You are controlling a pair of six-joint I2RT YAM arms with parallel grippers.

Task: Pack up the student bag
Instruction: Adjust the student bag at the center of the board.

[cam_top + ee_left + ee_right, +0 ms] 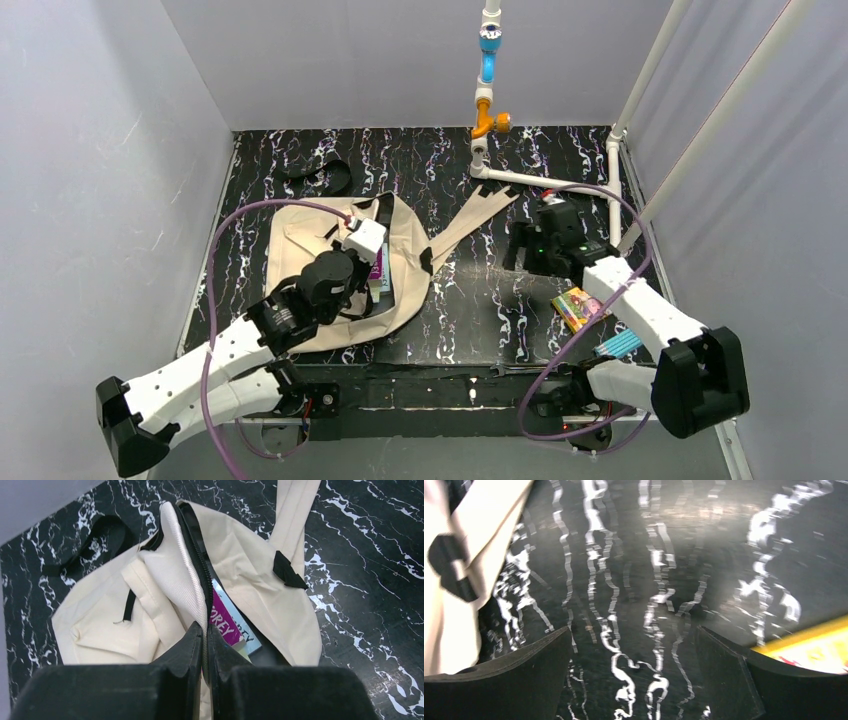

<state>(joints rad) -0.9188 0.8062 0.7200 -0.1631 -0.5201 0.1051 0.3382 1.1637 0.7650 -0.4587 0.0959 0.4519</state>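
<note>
Currently the student bag (300, 240) is laid flat, held by its zip flap (187, 575), which is pinched in the clenched left gripper (205, 647). A magenta book (225, 625) is seen inside the opening, just right of those fingers. The right gripper (634, 630) is spread, nothing held, with a yellow book (819, 652) beside its right finger. Risk, judged: the thin flap could be slipped from the pinch and the opening collapsed, so the next book gets snagged on the zip.
</note>
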